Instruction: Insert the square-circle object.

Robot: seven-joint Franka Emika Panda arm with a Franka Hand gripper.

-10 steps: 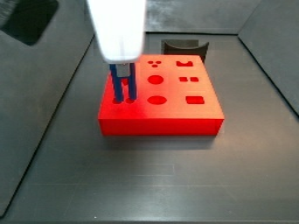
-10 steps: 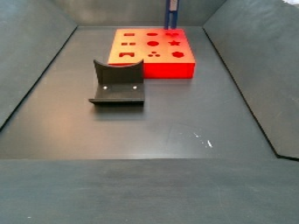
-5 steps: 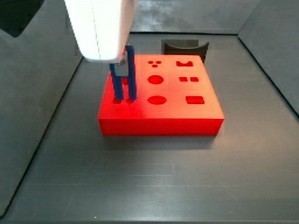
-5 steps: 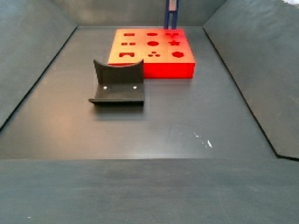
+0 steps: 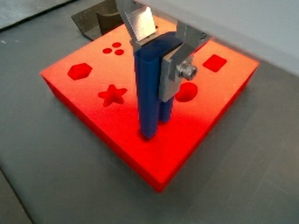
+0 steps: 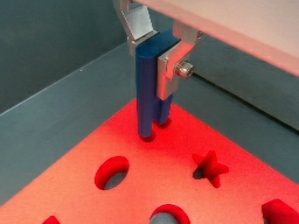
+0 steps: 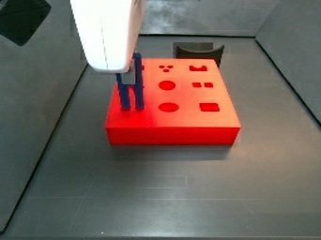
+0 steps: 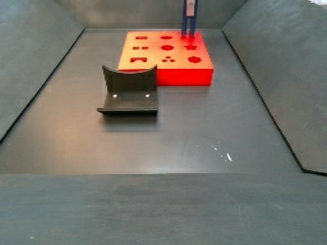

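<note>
Slightly lowered since a moment ago, the gripper [image 5: 162, 54] clamps the upright blue square-circle object [image 5: 152, 87], its tip on the red block [image 7: 175, 117]. Nearby stands the dark fixture [image 8: 128, 92] on the grey floor [image 8: 192, 163].

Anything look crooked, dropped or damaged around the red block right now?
Nothing stands out. The gripper holds the blue peg upright, its lower end at the red block's top. The block sits flat, and the dark curved piece rests apart on the floor.

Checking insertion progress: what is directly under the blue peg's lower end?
The gripper holds the blue peg upright over the red block, its tip at the top face. Two holes show beneath its prongs.
</note>
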